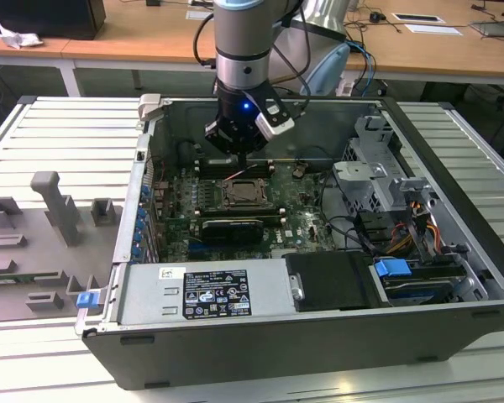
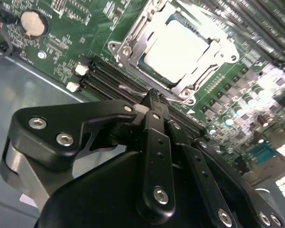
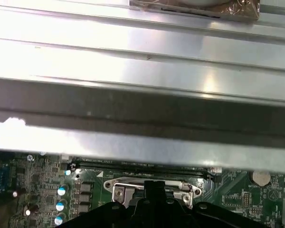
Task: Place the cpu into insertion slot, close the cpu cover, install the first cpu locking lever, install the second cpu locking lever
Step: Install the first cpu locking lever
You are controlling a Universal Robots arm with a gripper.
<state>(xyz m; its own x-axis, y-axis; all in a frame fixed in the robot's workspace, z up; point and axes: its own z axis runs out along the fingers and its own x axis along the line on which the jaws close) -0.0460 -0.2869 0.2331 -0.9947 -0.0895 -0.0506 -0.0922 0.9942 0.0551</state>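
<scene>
One cpu (image 2: 180, 50) lying flat in the insertion slot (image 2: 133, 45), pale top facing up, square so no long axis. One cpu cover (image 2: 192, 90) framing it. Hand (image 2: 152, 97) closed, empty, just beside socket edge.

1 cpu (image 2: 180, 52) under 1 cpu cover (image 2: 133, 45), 1 green motherboard (image 1: 273, 220), 1 computer case (image 1: 260, 344).

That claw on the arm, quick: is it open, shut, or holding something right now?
Gripper: fingers pressed together, shut, nothing visible between them; it hangs just beside the cpu cover, where the cpu already sits.
</scene>
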